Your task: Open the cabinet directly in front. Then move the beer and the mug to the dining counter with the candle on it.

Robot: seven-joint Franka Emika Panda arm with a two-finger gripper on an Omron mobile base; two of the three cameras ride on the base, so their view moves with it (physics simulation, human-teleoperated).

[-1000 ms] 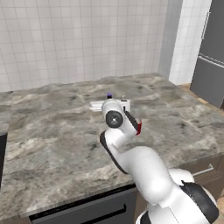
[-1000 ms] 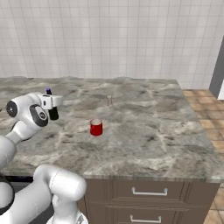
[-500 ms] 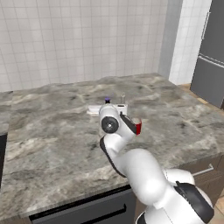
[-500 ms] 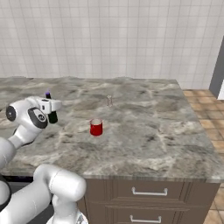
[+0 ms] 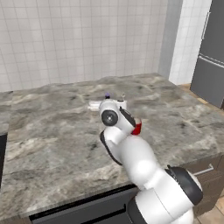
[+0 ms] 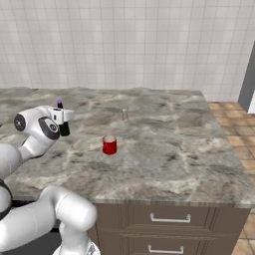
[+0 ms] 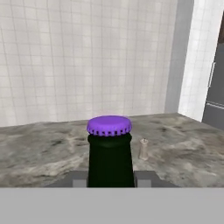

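Change: since a second ago the arm has swung a little, carrying the bottle along; mug and counter unchanged.
Bottle: the beer (image 7: 110,151) stands upright between the jaws, purple cap up, held above the counter (image 6: 189,149) near its left part in the right base view.
Jaws: gripper (image 6: 63,122) closed narrowly on the bottle's neck, a finger (image 7: 146,178) on each side.
Mug: the red mug (image 6: 109,145) sits on the counter, well apart from the bottle.
Candle: small pale candle (image 6: 124,114) beyond the mug.
Handling: glass, so likely stiff, smooth, slippery and breakable; neck grip lets the heavier body swing, so set it down gently.
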